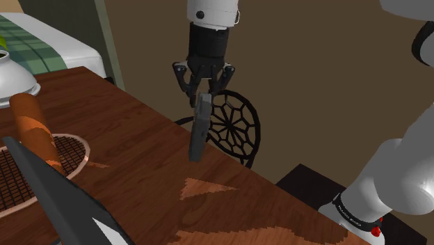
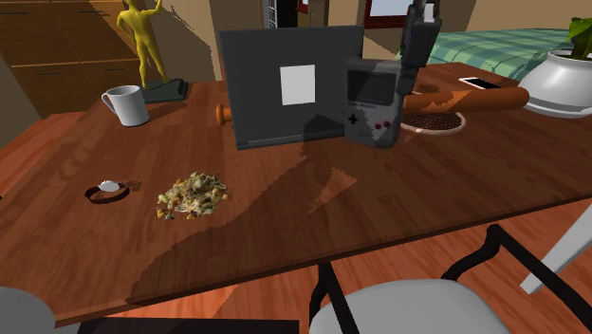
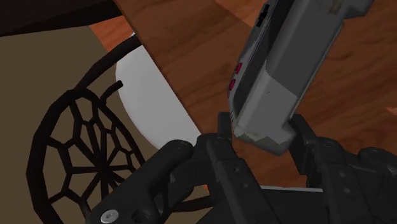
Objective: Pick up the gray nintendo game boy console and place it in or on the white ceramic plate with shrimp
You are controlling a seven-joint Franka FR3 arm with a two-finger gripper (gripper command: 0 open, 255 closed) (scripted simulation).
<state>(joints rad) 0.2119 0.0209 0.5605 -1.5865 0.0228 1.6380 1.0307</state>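
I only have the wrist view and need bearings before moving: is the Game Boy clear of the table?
Observer: Yes. In the shoulder view the Game Boy hangs from the gripper above the table.
Operator: Where is the shrimp?
Observer: Second exterior view: a shrimp heap lies on the table, left of the Game Boy and nearer that camera.
Operator: Anything tall nearby?
Observer: A dark upright panel stands just left of the Game Boy in that view.

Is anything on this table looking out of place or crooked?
Only the grey handheld game console: it hangs in the air above the brown wooden table, clasped at its upper end by the black gripper.
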